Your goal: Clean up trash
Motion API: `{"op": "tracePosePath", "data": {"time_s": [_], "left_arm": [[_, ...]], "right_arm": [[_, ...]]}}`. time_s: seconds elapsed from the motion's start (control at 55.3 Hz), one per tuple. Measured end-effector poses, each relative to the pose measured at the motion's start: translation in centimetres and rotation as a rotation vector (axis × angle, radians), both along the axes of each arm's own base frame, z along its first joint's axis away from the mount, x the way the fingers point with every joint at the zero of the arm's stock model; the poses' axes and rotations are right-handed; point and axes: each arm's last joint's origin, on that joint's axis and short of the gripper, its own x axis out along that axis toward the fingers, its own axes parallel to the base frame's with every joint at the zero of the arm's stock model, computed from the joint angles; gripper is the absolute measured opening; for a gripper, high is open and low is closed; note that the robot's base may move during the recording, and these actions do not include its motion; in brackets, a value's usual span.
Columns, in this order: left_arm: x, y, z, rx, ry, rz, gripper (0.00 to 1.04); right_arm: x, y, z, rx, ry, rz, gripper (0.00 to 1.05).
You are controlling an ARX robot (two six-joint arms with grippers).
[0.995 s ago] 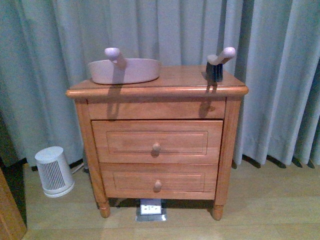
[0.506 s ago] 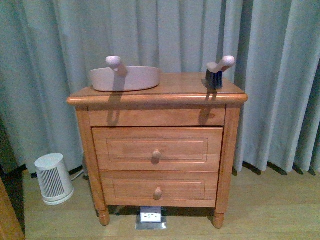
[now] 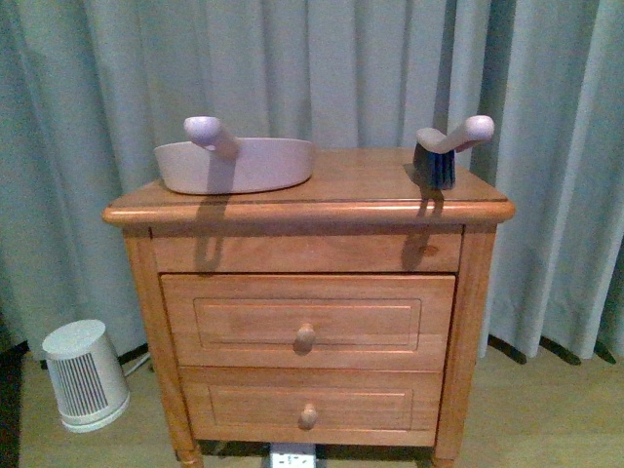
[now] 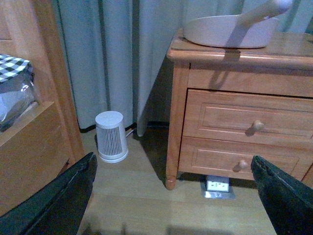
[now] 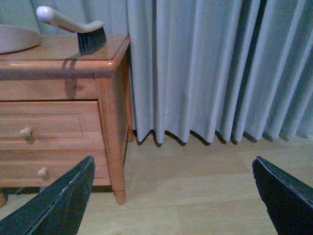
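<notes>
Nearest, two dark fingers [image 4: 63, 200] of left gripper [image 4: 172, 160] in its wrist view, spread wide, nothing between. Same on right gripper [image 5: 172, 160]: two fingers [image 5: 61, 200], wide apart, empty. Neither arm in front view.

Below both, one wood floor [image 4: 137, 196]. Close beside left gripper, one cabinet [image 4: 44, 147] with one clear plastic bag under a checked cloth on its shelf. Farther on, one white ribbed heater [image 3: 85, 375] on the floor, left of the nightstand [image 3: 307, 252] and apart from it. One floor socket [image 4: 217, 185] under the nightstand, between its front legs.

One nightstand, two drawers [image 3: 244, 312], both closed, one round knob [image 3: 305, 337] on each, two in all. On top, one dustpan [image 3: 244, 166] at the left, handle sticking up. Also one brush [image 3: 444, 156] at the right, bristles down, handle slanting up to the right. Dustpan and brush well apart. Behind everything, pleated curtain [image 3: 341, 68] down to the floor, panel count unclear.

Of the trash, no white wad seen in any view; dustpan's inside hidden by its wall, so cannot tell where.

Against half a second ago: nightstand larger and lower in front view, feet now cut by the bottom edge, socket nearly cut off, heater nearer the left corner. Dustpan and brush in the same spots on top.
</notes>
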Motion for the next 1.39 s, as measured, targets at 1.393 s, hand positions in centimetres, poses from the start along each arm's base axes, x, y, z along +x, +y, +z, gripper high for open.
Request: {"op": "tracePosePath", "data": {"time_s": [1.393], "left_arm": [[11.1, -4.1, 9.6, 0.225, 0.389, -0.154, 0.97]], "right_arm": [[0.0, 0.0, 0.0, 0.0, 0.0, 0.0, 0.97]]}}
